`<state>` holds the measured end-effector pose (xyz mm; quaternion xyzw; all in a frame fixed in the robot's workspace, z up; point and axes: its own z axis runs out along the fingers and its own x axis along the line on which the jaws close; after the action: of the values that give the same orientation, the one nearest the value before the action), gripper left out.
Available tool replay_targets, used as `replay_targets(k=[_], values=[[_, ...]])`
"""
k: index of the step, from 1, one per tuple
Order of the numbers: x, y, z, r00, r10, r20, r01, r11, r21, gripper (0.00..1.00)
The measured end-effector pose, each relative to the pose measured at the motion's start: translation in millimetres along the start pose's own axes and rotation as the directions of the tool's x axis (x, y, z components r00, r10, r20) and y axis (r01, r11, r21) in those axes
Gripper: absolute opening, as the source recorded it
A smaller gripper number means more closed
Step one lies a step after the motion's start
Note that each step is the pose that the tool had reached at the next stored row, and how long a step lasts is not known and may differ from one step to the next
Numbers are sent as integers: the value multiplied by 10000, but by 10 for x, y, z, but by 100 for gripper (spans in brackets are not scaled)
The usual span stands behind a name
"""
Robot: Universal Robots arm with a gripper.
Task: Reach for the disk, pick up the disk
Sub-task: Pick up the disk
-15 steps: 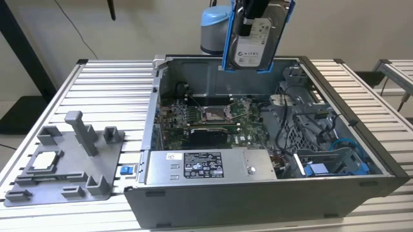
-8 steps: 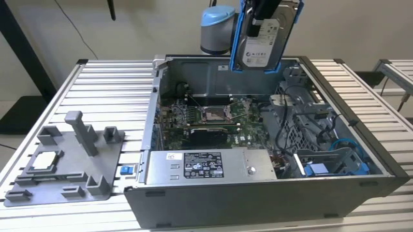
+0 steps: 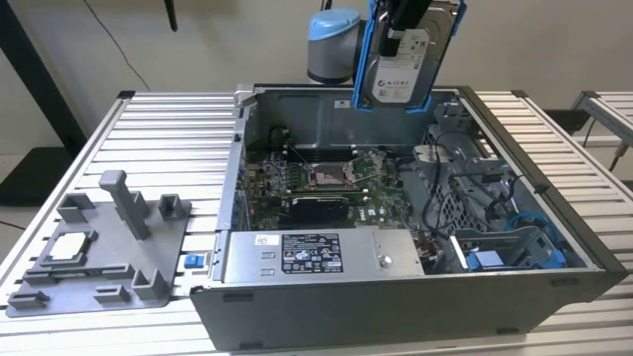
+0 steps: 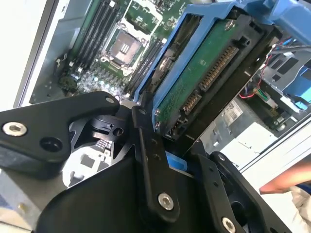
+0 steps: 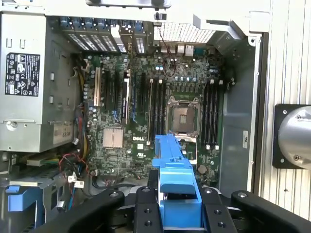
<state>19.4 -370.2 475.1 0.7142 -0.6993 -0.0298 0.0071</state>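
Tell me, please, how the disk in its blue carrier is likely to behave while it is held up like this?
The disk hangs upright in the claw above the open computer case; it looks like a rigid metal block, so probably stiff and fairly heavy for its size. The blue carrier is thin plastic and may flex or slip slightly. Its exposed circuit board suggests it is fragile if knocked.

I saw the disk [image 3: 404, 55] lifted clear above the open case, hanging upright. It was a silver-grey drive with a white label, framed by a blue carrier. In the second wrist view its green board and connector [image 4: 209, 73] faced the camera, tilted, pinched between black fingers.
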Motion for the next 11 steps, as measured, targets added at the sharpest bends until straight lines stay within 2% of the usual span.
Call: replay_targets(k=[5,11], values=[[1,-40,-2,10000,-2,0,2,10000,0,0],[5,-222,-11,10000,-15,-1,15,10000,0,0]])
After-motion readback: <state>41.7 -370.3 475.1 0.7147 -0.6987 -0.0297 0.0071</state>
